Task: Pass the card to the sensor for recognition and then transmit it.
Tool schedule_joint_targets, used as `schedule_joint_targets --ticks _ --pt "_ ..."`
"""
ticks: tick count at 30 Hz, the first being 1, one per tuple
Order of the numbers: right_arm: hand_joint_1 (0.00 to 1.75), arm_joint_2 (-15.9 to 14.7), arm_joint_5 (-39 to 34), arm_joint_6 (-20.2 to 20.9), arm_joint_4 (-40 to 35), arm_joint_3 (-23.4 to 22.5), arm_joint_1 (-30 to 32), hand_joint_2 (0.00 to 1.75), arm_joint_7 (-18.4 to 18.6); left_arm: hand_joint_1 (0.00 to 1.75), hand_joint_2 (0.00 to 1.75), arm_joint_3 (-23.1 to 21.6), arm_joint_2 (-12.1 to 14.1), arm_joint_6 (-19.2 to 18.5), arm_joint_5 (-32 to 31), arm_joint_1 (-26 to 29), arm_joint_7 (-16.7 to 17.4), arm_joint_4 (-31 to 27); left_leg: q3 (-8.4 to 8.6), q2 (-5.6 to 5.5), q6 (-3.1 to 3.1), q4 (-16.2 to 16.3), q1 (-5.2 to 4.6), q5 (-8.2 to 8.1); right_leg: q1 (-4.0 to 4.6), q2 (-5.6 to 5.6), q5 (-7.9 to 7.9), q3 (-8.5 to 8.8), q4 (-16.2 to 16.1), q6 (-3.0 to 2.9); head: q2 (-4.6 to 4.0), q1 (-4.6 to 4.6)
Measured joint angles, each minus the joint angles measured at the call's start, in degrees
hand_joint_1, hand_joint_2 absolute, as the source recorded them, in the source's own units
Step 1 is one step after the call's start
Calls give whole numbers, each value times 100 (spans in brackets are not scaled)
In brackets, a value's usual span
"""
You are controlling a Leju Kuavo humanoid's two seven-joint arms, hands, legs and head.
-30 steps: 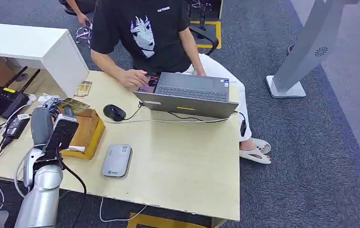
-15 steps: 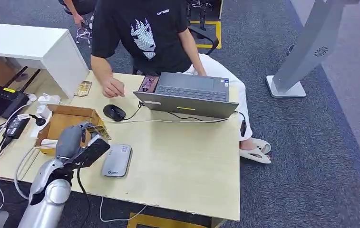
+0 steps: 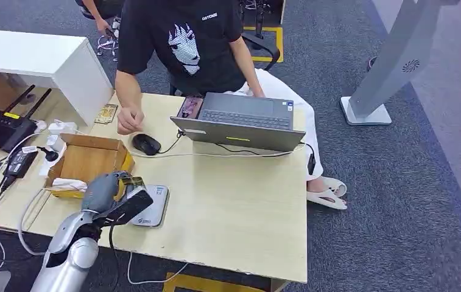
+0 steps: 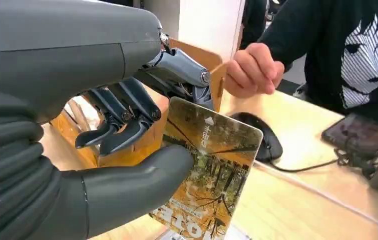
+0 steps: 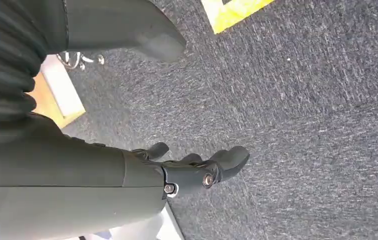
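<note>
My left hand (image 3: 107, 190) pinches a printed card (image 3: 131, 182) between thumb and fingers, just above the near left edge of the grey card sensor (image 3: 150, 205) on the table. In the left wrist view the card (image 4: 209, 172) shows a yellow-brown tree picture, with my thumb under it and a finger on its top edge. My right hand (image 5: 196, 172) hangs over the grey carpet, fingers apart and holding nothing.
An open cardboard box (image 3: 87, 163) stands just behind my left hand. A person sits across the table with a fist (image 3: 129, 120) near the mouse (image 3: 147, 144), behind a laptop (image 3: 243, 121). More cards (image 3: 107, 114), a router (image 3: 5, 129) and cables lie at the far left.
My left hand has swung from the box rightward and down to the sensor's edge, carrying the card. The person's hand moved from the laptop to beside the mouse.
</note>
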Motion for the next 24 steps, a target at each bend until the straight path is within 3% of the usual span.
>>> schedule_joint_targets --ticks 12,24 --pt "0 -2 109 44 0 -57 -5 175 -2 175 175 -53 -7 232 -276 -21 131 634 1 -1 0 0 1 0 0 -1 0 2 0 0 0 0" --pt "0 -2 127 85 0 -81 -5 175 -85 175 175 -53 -11 363 -234 -72 81 826 2 -2 0 0 1 1 0 -2 0 4 0 0 0 0"
